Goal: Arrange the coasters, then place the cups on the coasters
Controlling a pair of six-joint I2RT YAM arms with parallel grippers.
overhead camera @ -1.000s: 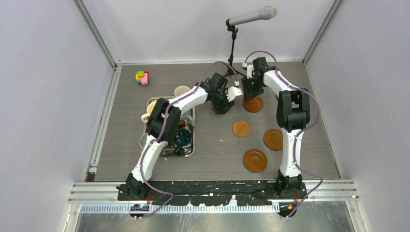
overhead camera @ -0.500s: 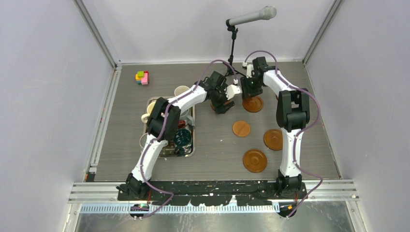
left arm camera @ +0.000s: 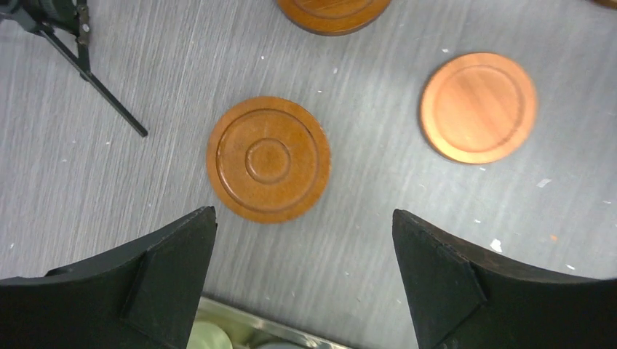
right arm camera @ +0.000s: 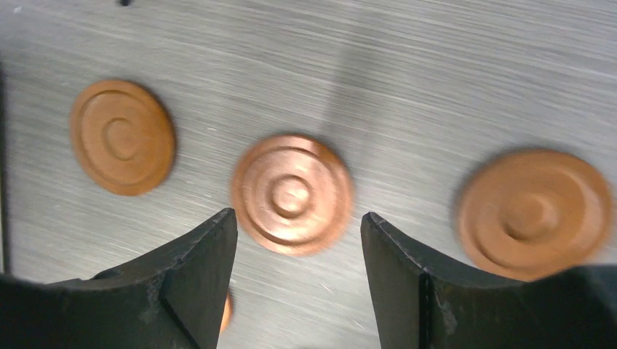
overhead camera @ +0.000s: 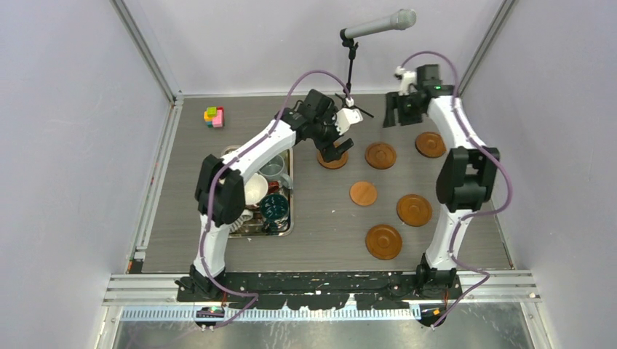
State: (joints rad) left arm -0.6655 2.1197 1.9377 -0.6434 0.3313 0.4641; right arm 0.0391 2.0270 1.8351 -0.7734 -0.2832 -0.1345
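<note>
Six brown coasters lie on the right half of the table: far row [overhead camera: 333, 159], [overhead camera: 380, 155], [overhead camera: 430, 144], nearer ones [overhead camera: 363, 193], [overhead camera: 411, 209], [overhead camera: 383, 241]. My left gripper [overhead camera: 336, 149] hovers open and empty just over the leftmost far coaster [left arm camera: 268, 158]; its own view places it [left arm camera: 303, 213] slightly to the tray side. My right gripper [overhead camera: 396, 113] hangs open and empty near the back edge, above the middle far coaster [right arm camera: 292, 193]. The cups sit in the steel tray [overhead camera: 287, 227]: cream [overhead camera: 255, 189], silver-grey [overhead camera: 273, 169], dark teal [overhead camera: 275, 206].
A microphone on a black tripod [overhead camera: 351, 69] stands at the back centre, one leg [left arm camera: 109, 102] close to the left gripper. A small coloured block toy [overhead camera: 214, 116] lies at the back left. The tray rim [left arm camera: 276, 333] shows under the left fingers.
Both grippers have opened. The left one let go of the leftmost far coaster and lifted. The right arm swung up and back, uncovering the far right coaster.
</note>
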